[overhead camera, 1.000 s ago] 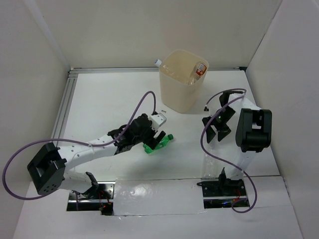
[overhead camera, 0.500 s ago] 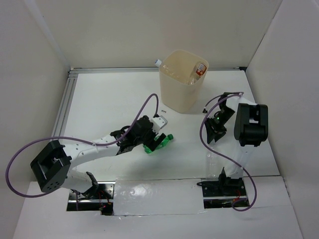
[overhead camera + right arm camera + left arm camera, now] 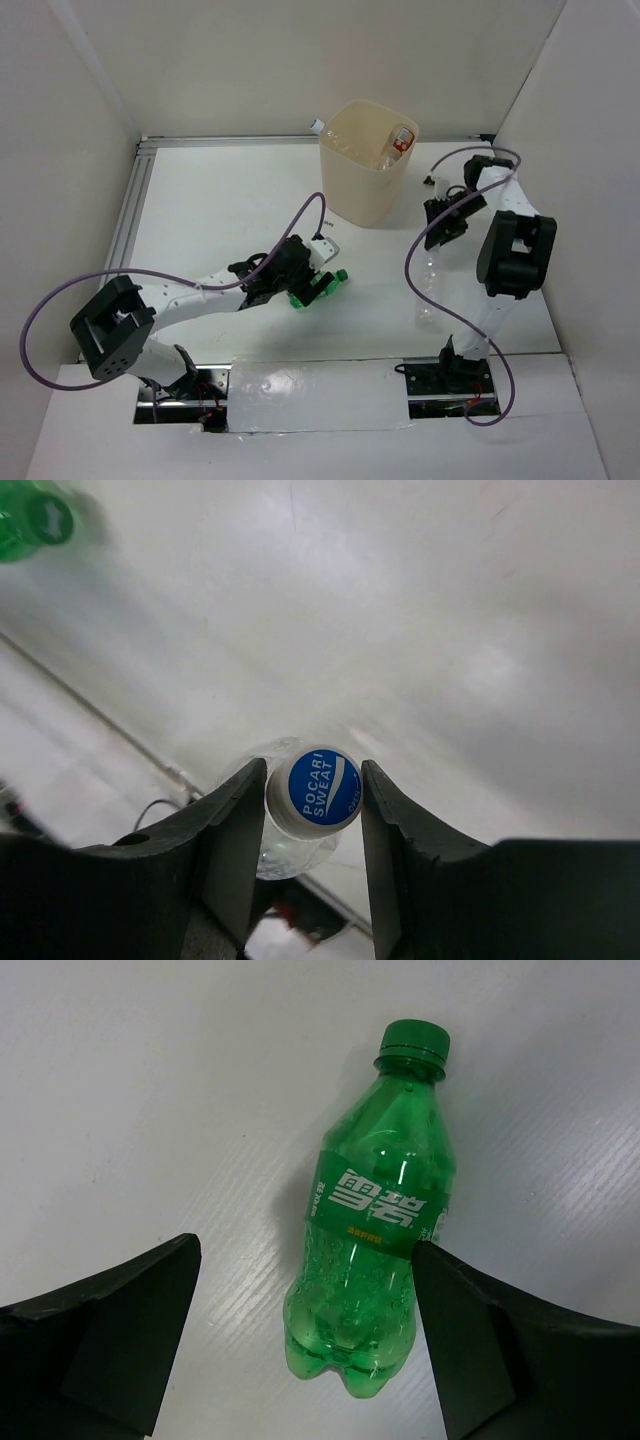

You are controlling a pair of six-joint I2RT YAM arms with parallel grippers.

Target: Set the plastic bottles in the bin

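Right arm swung up toward tall cream translucent plastic bin (image 3: pixel 365 195). My right gripper (image 3: pixel 312 772) pinches clear plastic bottle (image 3: pixel 314 792) by blue cap, apparently lifted for carrying. Left gripper (image 3: pixel 305 1252) wide open, straddling green plastic bottle (image 3: pixel 375 1210) lying on table (image 3: pixel 220 200), ready to grasp.

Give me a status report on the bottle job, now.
Done: at least one red-labelled bottle sits in the bin. In hand: the right gripper is shut on the blue cap of a clear bottle. Left: the green bottle lies on the table between the fingers of the open left gripper, not gripped. A white cap shows over the bin's left rim, on a clear bottle lying in it.
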